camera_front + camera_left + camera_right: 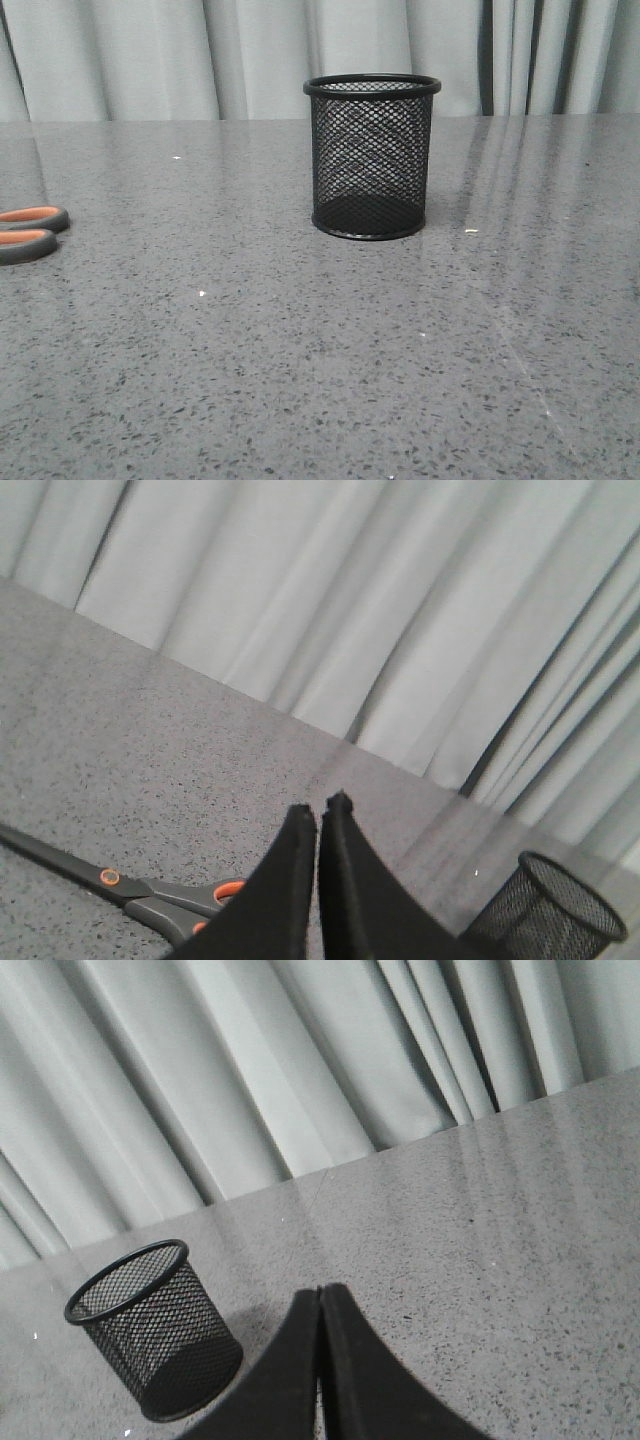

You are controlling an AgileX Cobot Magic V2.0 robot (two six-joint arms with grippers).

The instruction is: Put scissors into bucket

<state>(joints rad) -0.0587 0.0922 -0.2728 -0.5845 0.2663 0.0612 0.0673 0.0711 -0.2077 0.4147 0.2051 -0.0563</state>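
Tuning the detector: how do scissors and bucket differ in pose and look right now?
The scissors lie flat on the table at the robot's far left, cut off by the front view's edge; the bucket stands upright near the middle. The scissors are solid and slim, with orange-lined handle loops and an orange pivot dot; the bucket is all-black see-through mesh, empty. Both rest on the table, dark in colour, untouched by either end effector.

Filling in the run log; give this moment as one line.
scissors: flat on table, untouched | bucket: upright, empty | left gripper: shut, empty | right gripper: shut, empty
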